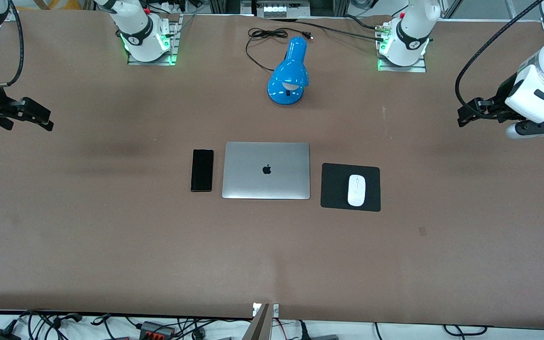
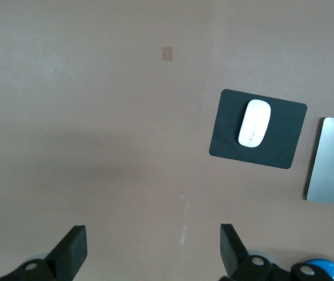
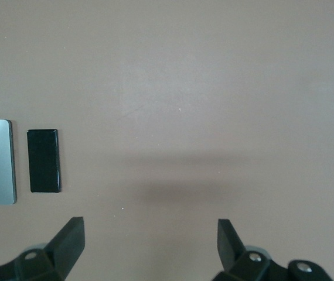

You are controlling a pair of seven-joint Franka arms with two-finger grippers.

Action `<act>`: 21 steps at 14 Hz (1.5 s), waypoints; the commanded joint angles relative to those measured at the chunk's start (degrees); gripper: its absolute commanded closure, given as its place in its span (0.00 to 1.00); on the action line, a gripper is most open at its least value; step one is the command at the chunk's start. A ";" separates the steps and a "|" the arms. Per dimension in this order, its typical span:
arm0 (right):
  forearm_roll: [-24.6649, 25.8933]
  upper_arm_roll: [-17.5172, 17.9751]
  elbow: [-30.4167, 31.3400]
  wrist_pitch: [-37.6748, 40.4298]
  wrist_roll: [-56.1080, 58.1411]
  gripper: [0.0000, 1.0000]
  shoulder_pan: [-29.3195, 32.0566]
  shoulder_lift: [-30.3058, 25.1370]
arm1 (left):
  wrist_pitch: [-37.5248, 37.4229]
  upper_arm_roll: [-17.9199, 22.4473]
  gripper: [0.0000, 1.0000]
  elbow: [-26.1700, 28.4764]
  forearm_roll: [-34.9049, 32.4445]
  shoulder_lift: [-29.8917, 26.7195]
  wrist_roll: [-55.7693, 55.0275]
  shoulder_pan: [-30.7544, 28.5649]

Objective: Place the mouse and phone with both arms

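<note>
The white mouse (image 1: 356, 190) lies on a black square mouse pad (image 1: 335, 186) beside the closed silver laptop (image 1: 266, 170), toward the left arm's end. It also shows in the left wrist view (image 2: 254, 123). The black phone (image 1: 202, 170) lies flat beside the laptop toward the right arm's end, and shows in the right wrist view (image 3: 43, 160). My left gripper (image 1: 463, 115) is open and empty, up over bare table at the left arm's end. My right gripper (image 1: 45, 119) is open and empty, up over bare table at the right arm's end.
A blue desk lamp (image 1: 289, 73) with a black cord (image 1: 265, 38) lies farther from the front camera than the laptop, between the two arm bases. The brown table (image 1: 272, 255) stretches wide around the laptop.
</note>
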State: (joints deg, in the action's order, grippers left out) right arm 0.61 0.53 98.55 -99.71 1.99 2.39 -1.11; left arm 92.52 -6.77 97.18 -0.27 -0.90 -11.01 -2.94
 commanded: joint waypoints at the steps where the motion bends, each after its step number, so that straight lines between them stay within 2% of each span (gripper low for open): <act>1: -0.09 0.35 0.85 -0.57 1.96 0.00 0.77 -0.91 | -0.76 -0.17 0.00 -2.00 -1.04 0.73 1.16 -0.49; 21: 0.27 -0.71 1.12 0.66 0.11 0.00 -0.20 -1.62 | -0.76 -0.52 0.00 -3.23 -0.96 1.34 1.16 -0.22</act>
State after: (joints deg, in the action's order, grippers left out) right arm 0.61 0.01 98.58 -99.66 2.47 2.37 -1.15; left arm 92.54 -6.82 95.67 -0.27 -0.34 -10.79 -3.00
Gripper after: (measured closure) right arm 0.000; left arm 0.000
